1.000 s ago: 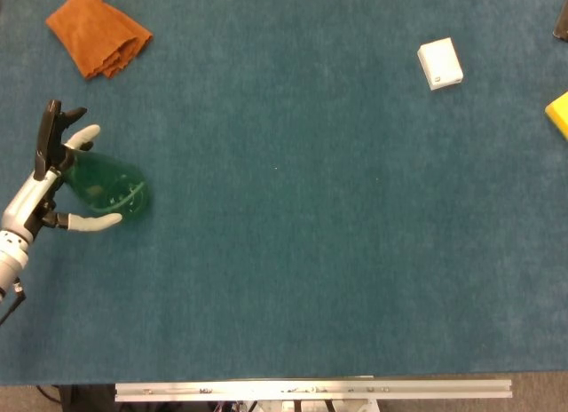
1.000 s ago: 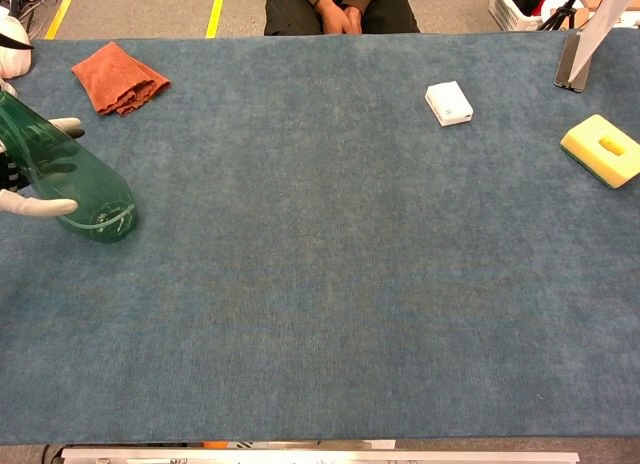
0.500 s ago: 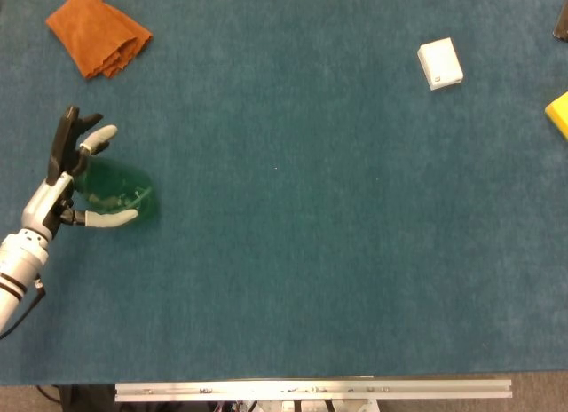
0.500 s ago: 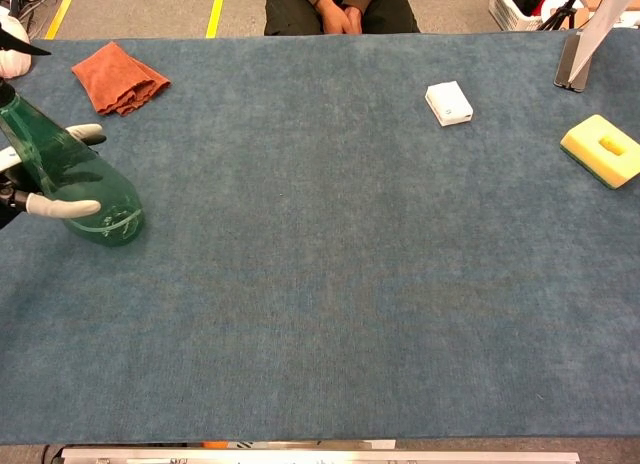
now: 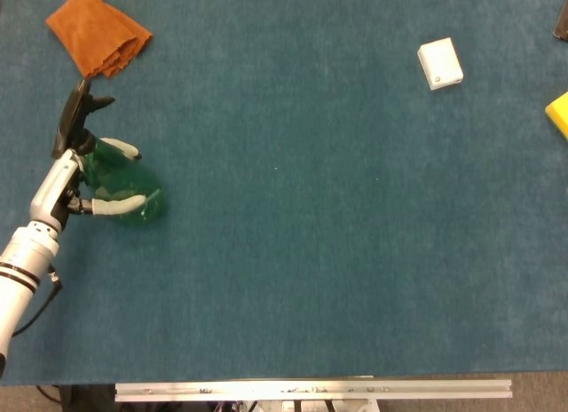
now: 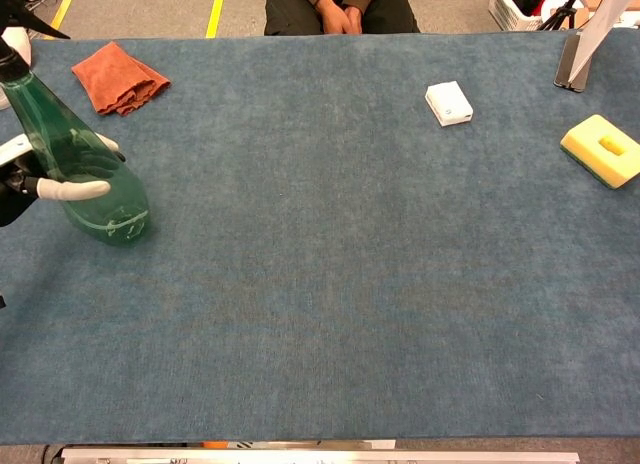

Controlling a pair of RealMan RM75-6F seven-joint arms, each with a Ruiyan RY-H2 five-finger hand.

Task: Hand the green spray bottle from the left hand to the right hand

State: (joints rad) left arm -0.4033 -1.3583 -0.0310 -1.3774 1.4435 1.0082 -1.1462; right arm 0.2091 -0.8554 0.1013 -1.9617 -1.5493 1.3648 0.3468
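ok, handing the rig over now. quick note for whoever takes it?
Left hand: grips the green bottle around its body, at the table's left edge; nozzle end tilted up and away.
Right hand: not in either view.
Done: the bottle is in the left hand's grasp. Whether its base is clear of the table I cannot tell.
Left: bring the bottle toward the middle, bring the right hand in, pass it over, release the left.
Also on the table: orange cloth far left, white box, yellow sponge far right.
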